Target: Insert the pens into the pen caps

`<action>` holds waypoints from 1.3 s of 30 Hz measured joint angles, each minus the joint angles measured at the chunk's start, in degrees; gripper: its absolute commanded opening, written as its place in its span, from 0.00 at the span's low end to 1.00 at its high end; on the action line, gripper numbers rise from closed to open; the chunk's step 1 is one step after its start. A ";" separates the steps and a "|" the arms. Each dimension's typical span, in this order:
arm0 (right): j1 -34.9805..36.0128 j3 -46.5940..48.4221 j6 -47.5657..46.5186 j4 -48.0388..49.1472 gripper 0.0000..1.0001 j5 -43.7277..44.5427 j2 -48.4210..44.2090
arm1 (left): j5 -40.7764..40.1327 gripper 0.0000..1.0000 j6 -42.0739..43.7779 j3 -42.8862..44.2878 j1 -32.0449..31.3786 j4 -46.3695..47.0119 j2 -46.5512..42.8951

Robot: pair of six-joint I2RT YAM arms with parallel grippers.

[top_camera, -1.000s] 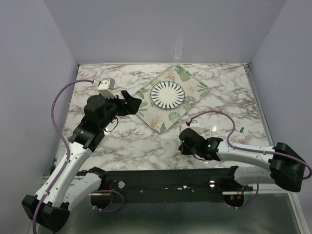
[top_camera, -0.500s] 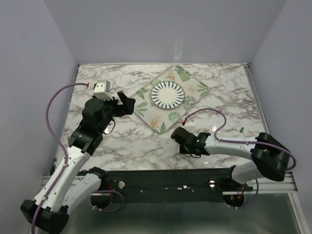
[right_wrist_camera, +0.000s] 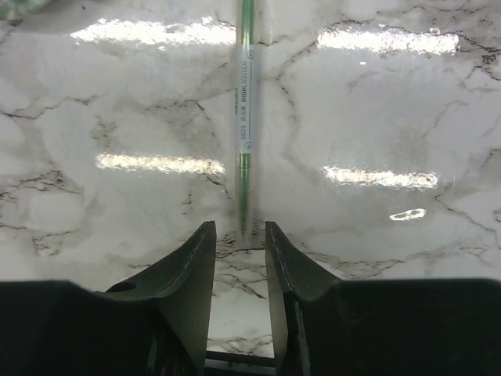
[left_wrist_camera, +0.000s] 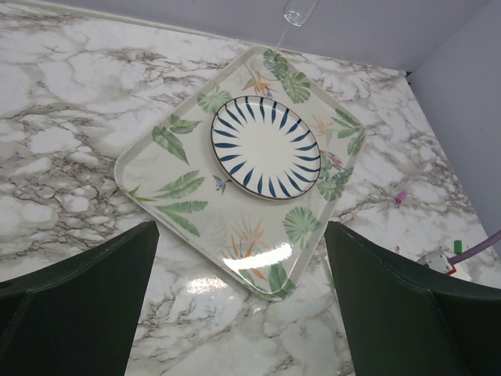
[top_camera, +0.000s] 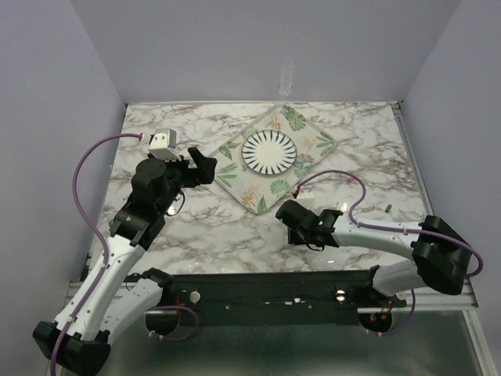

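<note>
Right gripper (right_wrist_camera: 239, 229) jaws narrow, empty; green pen (right_wrist_camera: 243, 117) lies straight ahead, near end at the tips. Left gripper (left_wrist_camera: 240, 235) wide, empty. Risk: if you close here you catch only the end, and the pen may pivot away.

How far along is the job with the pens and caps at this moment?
Done: nothing; no capped pen is in view. In hand: the right gripper straddles the end of the green pen, jaws not yet closed. The left gripper hangs open near the tray. Left: grasping, then capping.
</note>
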 measured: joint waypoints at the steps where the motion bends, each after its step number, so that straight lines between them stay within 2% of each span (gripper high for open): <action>1: -0.09 0.46 -0.13 -0.50 0.39 -0.13 -0.35 | 0.00 0.99 0.00 0.00 0.00 0.00 -0.02; 5: -2.32 2.49 -0.98 -2.64 0.39 -0.90 -3.04 | 0.02 0.99 0.00 0.00 0.00 0.00 -0.13; 15: -24.22 3.26 -7.56 -6.93 0.39 -2.34 -6.58 | 0.83 0.99 -0.26 -0.72 0.00 0.46 -1.03; 20: -30.97 4.42 -10.60 -7.76 0.39 -2.45 -3.56 | 1.62 0.99 -0.52 -0.92 -0.13 0.52 -1.03; 29: -37.57 4.87 -15.17 -7.63 0.38 -5.11 4.46 | 1.95 0.99 -0.72 -0.96 -0.87 0.57 -1.03; 39: -40.17 7.17 -18.73 -7.26 0.34 -9.09 8.35 | 1.92 0.99 -0.70 -0.98 -0.92 0.61 -1.29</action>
